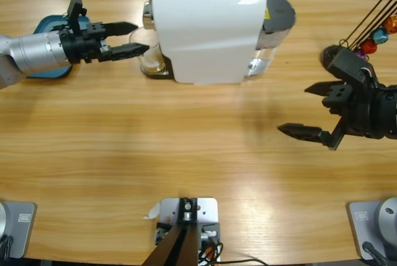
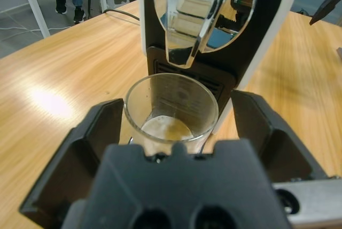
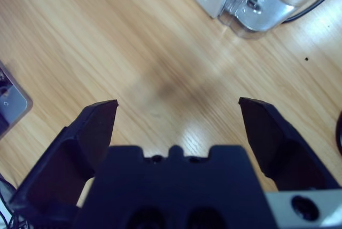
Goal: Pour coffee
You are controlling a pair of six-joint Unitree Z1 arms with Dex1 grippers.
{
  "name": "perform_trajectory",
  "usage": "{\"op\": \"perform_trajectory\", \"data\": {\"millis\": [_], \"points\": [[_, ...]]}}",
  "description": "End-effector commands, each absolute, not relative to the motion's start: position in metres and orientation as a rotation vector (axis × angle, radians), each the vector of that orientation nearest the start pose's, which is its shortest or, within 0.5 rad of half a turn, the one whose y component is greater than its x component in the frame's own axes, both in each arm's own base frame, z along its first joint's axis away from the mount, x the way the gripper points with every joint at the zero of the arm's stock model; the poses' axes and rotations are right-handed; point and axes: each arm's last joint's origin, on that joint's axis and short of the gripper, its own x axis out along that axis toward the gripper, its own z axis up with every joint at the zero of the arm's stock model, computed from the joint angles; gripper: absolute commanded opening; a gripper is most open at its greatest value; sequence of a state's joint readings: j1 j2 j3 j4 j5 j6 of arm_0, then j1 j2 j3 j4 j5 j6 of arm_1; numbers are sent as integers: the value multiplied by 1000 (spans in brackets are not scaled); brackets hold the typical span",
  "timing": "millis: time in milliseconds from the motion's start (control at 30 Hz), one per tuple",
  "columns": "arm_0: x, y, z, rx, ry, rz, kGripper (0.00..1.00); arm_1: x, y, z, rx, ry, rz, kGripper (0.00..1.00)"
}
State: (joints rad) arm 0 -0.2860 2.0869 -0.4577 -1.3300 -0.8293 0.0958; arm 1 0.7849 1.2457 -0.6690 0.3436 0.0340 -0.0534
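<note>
From above, the left gripper (image 1: 138,38) reached in from the table's left edge, its jaws spread and set on either side of a clear glass tumbler (image 1: 151,57) parked at the front of the white coffee machine (image 1: 208,27). Whether the jaws touched the glass, the high view could not say. The left wrist view filled that in: the tumbler (image 2: 172,112) stood upright between the two jaws with a gap on each side, directly under the chrome spout (image 2: 188,18), and at its bottom lay the coffee (image 2: 172,129), a shallow amber-brown pool. That pool was barely a tint from overhead. Behind the left arm, a blue object (image 1: 44,27) sat on the wooden table (image 1: 186,154), mostly hidden. Over on the right, the right gripper (image 1: 303,111) hung wide open, well apart from the machine, nothing between its jaws. Its wrist view showed only bare wood grain ahead, with the machine's clear water tank (image 3: 272,2) at the top edge. Only the high view caught the coloured capsules (image 1: 379,35) on thin rods at the far right edge.
</note>
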Motion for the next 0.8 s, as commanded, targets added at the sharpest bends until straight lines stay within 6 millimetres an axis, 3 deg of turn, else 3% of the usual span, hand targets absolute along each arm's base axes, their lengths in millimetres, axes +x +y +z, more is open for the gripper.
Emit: {"op": "perform_trajectory", "data": {"millis": [33,133,200,500,800], "points": [[302,-122,141,-60,309,-1109,859,122,129,264,-422,894,814,1000],[302,-122,141,-63,311,-1109,868,122,128,264,-421,893,817,1000],[300,-122,141,-60,308,-1128,988,122,128,264,-420,893,819,1000],[285,-122,144,78,263,-1074,991,122,129,263,-418,899,824,1000],[284,-133,142,98,260,-1080,996,122,130,263,-418,902,827,1000]]}}
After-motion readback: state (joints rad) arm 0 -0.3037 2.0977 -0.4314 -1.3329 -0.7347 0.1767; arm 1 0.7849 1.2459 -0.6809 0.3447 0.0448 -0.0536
